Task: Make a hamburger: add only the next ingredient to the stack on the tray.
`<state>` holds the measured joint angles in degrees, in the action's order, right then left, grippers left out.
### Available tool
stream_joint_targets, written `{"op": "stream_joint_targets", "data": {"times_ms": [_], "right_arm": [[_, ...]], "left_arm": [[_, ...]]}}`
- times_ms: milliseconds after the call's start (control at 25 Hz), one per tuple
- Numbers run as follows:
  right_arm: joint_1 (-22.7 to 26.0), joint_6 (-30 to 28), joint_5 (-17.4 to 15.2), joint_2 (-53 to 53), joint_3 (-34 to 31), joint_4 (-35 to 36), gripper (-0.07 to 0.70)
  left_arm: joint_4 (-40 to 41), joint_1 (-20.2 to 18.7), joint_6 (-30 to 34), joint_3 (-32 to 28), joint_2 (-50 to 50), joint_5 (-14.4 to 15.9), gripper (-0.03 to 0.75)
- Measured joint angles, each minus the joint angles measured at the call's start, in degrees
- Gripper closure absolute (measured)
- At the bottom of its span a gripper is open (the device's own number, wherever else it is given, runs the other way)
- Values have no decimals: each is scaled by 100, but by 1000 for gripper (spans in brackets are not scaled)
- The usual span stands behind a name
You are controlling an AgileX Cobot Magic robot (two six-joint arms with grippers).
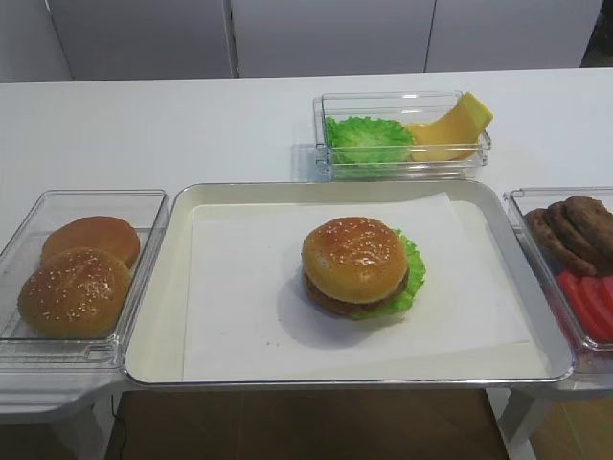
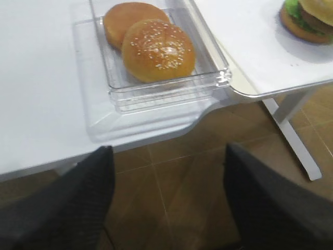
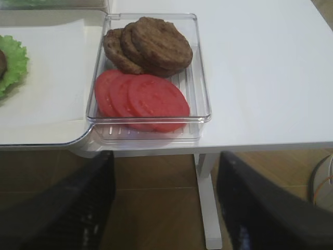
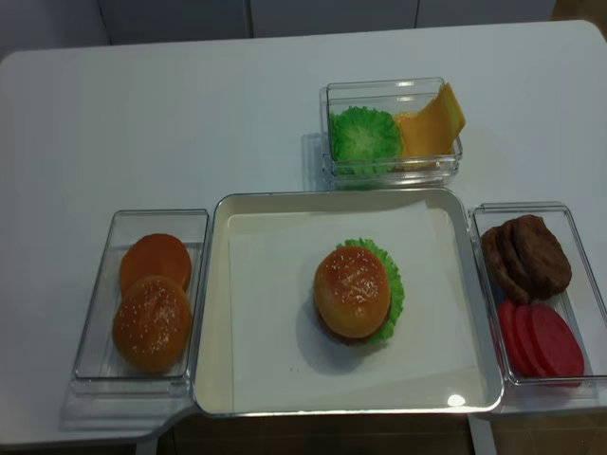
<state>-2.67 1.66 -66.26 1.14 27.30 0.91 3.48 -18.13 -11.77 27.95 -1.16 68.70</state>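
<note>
Sesame bun top [image 1: 353,259] already sitting on the patty and lettuce, middle of the tray [image 1: 498,206]. Left gripper [image 2: 169,203] wide apart and empty, back off the table edge, tray ahead and rightward (right gripper [image 3: 166,203] likewise empty).

**No readable text in any view**

No words, labels, brand marks, numbers or signs could be read in any of the four views. The surfaces in view were all blank; nothing printed showed.
</note>
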Motion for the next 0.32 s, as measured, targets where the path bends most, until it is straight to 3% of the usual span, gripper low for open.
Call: {"op": "stream_joint_targets", "data": {"times_ms": [240,320], "right_arm": [[0,0,0,0,0,0,165],[0,0,0,0,0,0,165]], "left_arm": [[0,892,0,0,0,0,228],[0,1001,0,0,0,0,228]]}}
